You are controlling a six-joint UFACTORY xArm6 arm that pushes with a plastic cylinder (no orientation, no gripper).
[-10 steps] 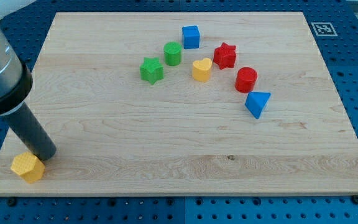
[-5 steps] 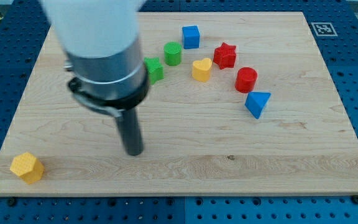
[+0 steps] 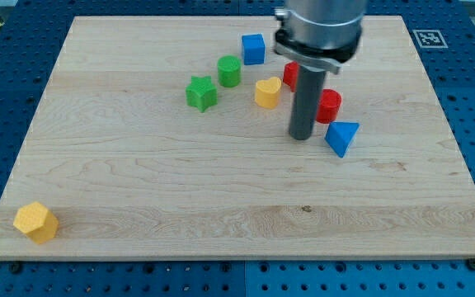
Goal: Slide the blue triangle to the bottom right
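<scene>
Wooden board (image 3: 138, 190) | my tip (image 3: 301, 137) just left of blue triangle (image 3: 341, 137), apart, holding nothing

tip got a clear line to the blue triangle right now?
Probably yes. My tip sits just to the view's left of the blue triangle, with bare board between them. The red cylinder stands above that gap, not in it.

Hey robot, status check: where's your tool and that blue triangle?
My tip on the board, just left of the blue triangle, apparently not touching. Triangle untouched, mid-right. Red cylinder just above it; bottom-right path open.
</scene>
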